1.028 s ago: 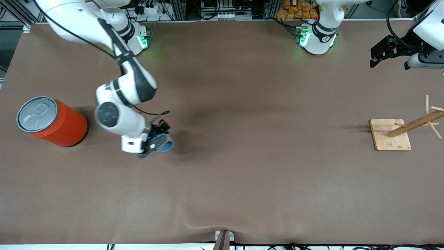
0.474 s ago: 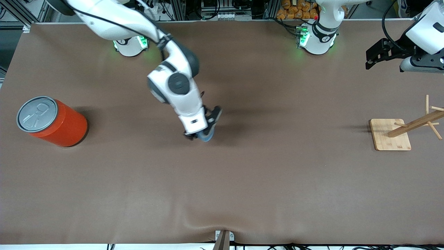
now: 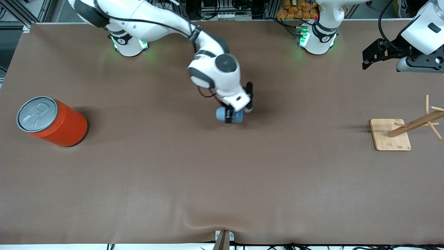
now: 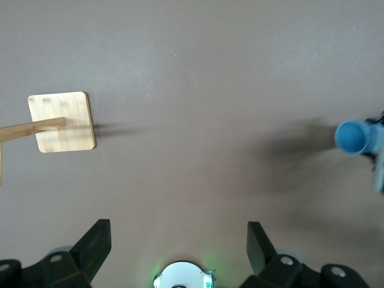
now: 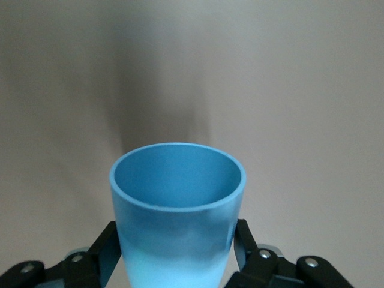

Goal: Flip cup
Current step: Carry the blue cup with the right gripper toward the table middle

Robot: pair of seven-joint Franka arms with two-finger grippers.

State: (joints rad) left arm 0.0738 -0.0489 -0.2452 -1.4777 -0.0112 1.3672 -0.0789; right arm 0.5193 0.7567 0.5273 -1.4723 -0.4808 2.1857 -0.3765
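Observation:
The small light-blue cup [image 3: 223, 115] is held in my right gripper [image 3: 234, 114] over the middle of the table, turned on its side. In the right wrist view the cup [image 5: 178, 204] fills the space between the black fingers [image 5: 105, 252], and its darker blue mouth points away from the wrist. My right gripper [image 5: 177, 243] is closed around its body. The cup's open mouth also shows in the left wrist view [image 4: 353, 137]. My left gripper [image 3: 369, 58] is open and empty, and waits in the air at the left arm's end of the table; its fingers [image 4: 96, 249] stand wide apart.
A big orange can [image 3: 52, 121] with a grey pull-tab lid stands at the right arm's end of the table. A wooden rack on a square bamboo base [image 3: 390, 134] stands at the left arm's end and also shows in the left wrist view [image 4: 62, 122].
My right arm has carried the cup from beside the orange can to over the table's middle, turning it on the way. My left gripper has shifted slightly.

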